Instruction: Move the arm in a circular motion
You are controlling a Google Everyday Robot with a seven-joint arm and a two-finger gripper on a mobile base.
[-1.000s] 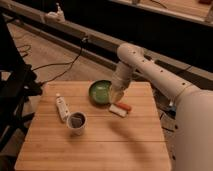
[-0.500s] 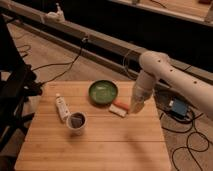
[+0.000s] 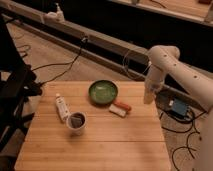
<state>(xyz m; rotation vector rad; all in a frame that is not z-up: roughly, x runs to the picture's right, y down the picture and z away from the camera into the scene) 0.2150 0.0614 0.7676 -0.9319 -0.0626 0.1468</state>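
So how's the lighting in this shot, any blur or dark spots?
Camera view: dim, warm light falls on the table; the background and left edge sink into near black. The whole frame is soft, so the arm and its claw, which hangs just inside the table's right edge, lack crisp outlines. The bowl shows mild sheen.

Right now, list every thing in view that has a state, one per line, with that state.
Off-white tubular robot arm: bent at its raised elbow, hanging down just inside the table's right edge.
Pale tool: pointing down just inside the table's right edge, holding nothing visible.
Green round bowl: upright on the table.
White cup: upright, something dark inside.
White bottle: lying on its side.
Orange-and-white bar: lying flat by the bowl.
Wooden table: standing level.
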